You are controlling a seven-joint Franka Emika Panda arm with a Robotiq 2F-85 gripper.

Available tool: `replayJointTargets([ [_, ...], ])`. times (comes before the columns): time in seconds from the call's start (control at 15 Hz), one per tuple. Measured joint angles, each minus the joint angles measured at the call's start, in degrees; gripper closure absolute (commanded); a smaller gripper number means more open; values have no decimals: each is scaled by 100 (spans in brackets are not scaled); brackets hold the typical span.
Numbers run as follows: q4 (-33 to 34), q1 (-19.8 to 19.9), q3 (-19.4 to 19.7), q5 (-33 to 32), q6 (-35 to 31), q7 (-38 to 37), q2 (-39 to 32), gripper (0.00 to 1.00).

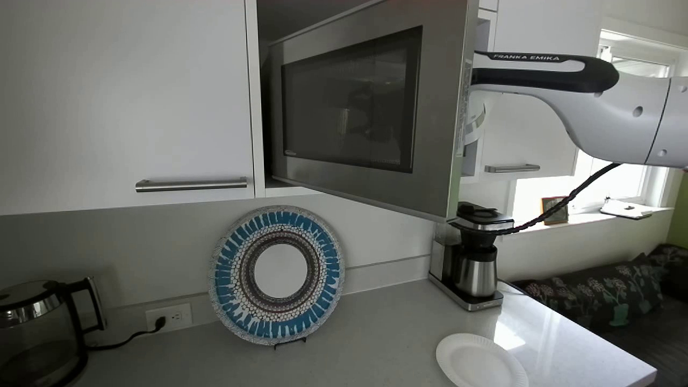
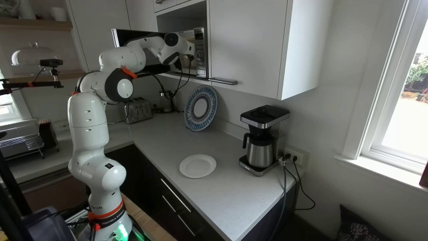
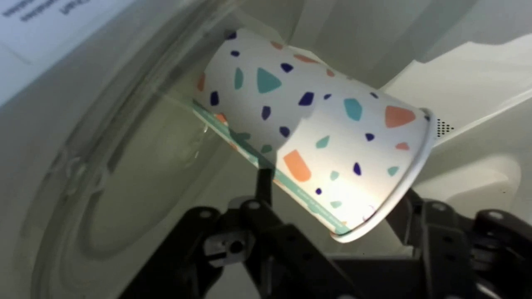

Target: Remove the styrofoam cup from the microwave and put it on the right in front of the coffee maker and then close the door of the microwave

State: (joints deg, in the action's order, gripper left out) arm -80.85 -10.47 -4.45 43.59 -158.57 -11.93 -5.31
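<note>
The styrofoam cup (image 3: 299, 112), white with coloured specks, is inside the microwave (image 2: 201, 52), near the glass turntable (image 3: 75, 137). My gripper (image 3: 333, 189) is at the cup with its fingers wide apart. The left fingertip meets the cup's side in the wrist view; the right one is partly hidden behind the rim. I cannot tell how firmly either touches. The door of the microwave (image 1: 441, 107) stands open, also in an exterior view (image 2: 132, 36). The cup is not clear in the exterior views. The coffee maker (image 1: 475, 274) stands on the counter, also in an exterior view (image 2: 260, 150).
A flat white plate (image 1: 481, 360) lies on the counter in front of the coffee maker. A blue patterned disc (image 1: 328, 274) leans on the wall below the microwave. A glass pot (image 1: 37, 344) and a toaster (image 2: 138, 110) stand farther along. The open door is beside my arm.
</note>
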Motion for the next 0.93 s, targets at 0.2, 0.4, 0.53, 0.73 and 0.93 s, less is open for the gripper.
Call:
replayJointTargets([
  [0.2,-8,8,0,-601,0,-497,80,87],
  [0.4,-61,5,-12,-1195,3,-962,197,100],
  [0.53,-140,8,-35,-1631,24,-1322,310,100],
  [0.73,-363,20,-52,-2277,158,-1903,595,99],
  [0.93,-613,78,-91,-2828,462,-2295,953,99],
])
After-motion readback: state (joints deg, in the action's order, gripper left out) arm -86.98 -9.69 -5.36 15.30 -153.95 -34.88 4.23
